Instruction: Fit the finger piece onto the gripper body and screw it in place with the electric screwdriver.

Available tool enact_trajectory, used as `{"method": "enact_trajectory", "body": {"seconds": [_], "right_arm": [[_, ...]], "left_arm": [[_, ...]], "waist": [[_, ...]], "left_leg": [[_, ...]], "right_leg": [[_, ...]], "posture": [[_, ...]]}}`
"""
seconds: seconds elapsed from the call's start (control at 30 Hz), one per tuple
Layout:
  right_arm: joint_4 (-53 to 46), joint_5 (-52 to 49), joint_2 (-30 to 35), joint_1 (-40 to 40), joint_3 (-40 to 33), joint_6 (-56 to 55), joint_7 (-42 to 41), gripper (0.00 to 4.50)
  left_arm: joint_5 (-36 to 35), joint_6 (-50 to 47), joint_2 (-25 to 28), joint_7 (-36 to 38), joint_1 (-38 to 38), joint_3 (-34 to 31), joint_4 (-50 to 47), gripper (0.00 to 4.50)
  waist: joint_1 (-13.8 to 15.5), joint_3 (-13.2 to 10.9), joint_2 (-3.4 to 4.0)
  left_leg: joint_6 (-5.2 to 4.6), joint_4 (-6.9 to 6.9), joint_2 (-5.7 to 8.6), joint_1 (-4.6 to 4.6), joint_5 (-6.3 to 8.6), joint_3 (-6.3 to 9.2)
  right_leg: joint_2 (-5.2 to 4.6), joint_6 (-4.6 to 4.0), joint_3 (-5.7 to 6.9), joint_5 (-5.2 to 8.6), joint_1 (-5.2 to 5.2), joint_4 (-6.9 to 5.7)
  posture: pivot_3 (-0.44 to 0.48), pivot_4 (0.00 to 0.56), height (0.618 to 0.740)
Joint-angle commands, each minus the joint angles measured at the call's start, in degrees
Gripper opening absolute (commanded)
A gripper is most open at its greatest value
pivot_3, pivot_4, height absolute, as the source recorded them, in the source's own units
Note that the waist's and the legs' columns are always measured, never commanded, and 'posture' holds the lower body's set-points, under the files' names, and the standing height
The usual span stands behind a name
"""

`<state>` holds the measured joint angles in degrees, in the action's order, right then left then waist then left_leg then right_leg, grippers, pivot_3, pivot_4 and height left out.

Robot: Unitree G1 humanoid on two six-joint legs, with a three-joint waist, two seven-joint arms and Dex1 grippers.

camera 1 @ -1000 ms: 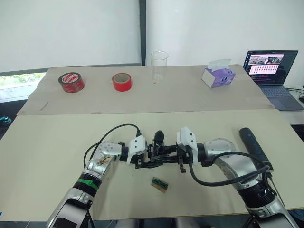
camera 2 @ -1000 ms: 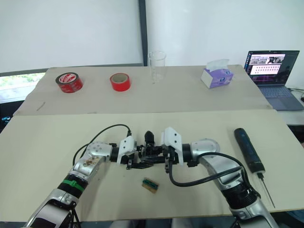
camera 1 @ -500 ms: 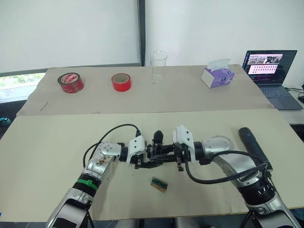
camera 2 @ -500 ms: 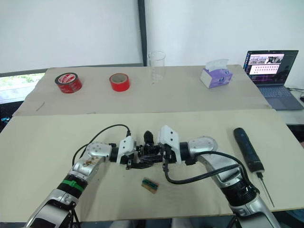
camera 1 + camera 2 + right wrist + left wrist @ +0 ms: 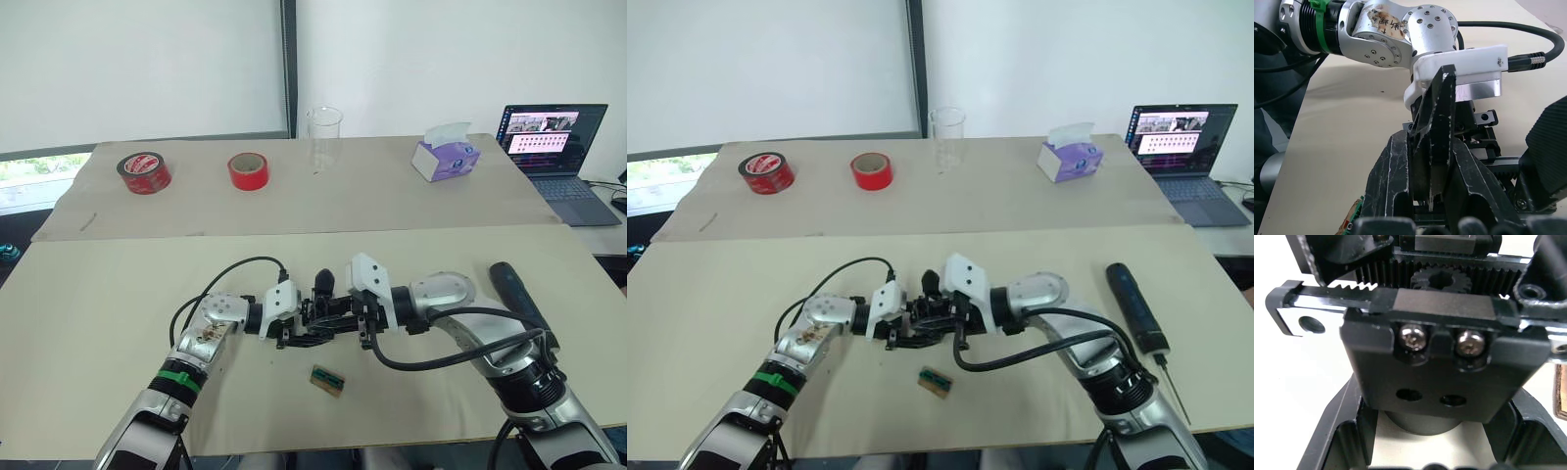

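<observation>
Gripping gripper body point(image 5: 1444, 362) both sides | finger piece point(image 5: 1436, 127) part-hidden

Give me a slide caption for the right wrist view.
Right gripper holds the finger piece upright against the gripper body, which the left gripper steadies.

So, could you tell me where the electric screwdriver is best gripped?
Probably mid-barrel on the electric screwdriver, coming from above with the fingers across it. It lies flat on the table, bit pointing toward the near edge, and the thick round barrel offers the widest hold.
</observation>
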<state>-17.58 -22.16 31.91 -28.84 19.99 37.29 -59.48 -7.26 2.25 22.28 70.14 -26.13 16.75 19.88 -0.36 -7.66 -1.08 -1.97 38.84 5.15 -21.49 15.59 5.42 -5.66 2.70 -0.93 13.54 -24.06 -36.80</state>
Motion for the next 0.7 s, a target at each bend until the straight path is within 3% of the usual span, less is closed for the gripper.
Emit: {"method": "enact_trajectory", "body": {"seconds": [0.03,0.33,0.4,0.7], "right_arm": [[3.2,1.3,0.5,0.9,1.1,0.7,0.0,0.44],[2.4,-1.6,-0.9,0.6,-1.4,-2.8,-2.5,0.44],[1.4,-3.2,-1.1,0.7,-2.3,-3.8,-3.7,1.47],[0.6,-5.1,1.3,2.5,-6.8,-7.7,-7.2,4.48]], "left_arm": [[0.7,-0.4,0.5,0.8,1.2,1.3,-0.3,2.33],[0.9,-0.2,0.5,0.6,1.0,1.3,0.2,2.33],[1.0,-0.1,0.5,0.6,1.1,1.3,0.3,2.33],[1.3,-0.2,0.5,0.2,0.6,1.1,1.5,2.33]], "waist": [[0.0,0.0,0.00],[0.0,0.0,0.00],[0.0,0.0,0.00],[0.1,0.0,-0.01]], "left_leg": [[0.00,0.00,0.00,0.00,0.00,0.00],[0.00,0.00,0.00,-0.01,0.00,0.00],[0.00,0.00,0.00,-0.03,0.00,0.00],[-0.01,0.01,0.01,-0.17,0.00,0.00]], "right_leg": [[0.00,0.00,0.00,0.00,0.00,0.00],[0.00,0.00,0.00,0.00,-0.01,0.01],[0.00,0.00,0.00,0.00,-0.03,0.01],[-0.02,0.00,0.01,0.00,-0.11,0.04]], "posture": [[0.000,0.150,0.740],[0.000,0.150,0.740],[0.000,0.150,0.740],[0.000,0.150,0.740]]}}
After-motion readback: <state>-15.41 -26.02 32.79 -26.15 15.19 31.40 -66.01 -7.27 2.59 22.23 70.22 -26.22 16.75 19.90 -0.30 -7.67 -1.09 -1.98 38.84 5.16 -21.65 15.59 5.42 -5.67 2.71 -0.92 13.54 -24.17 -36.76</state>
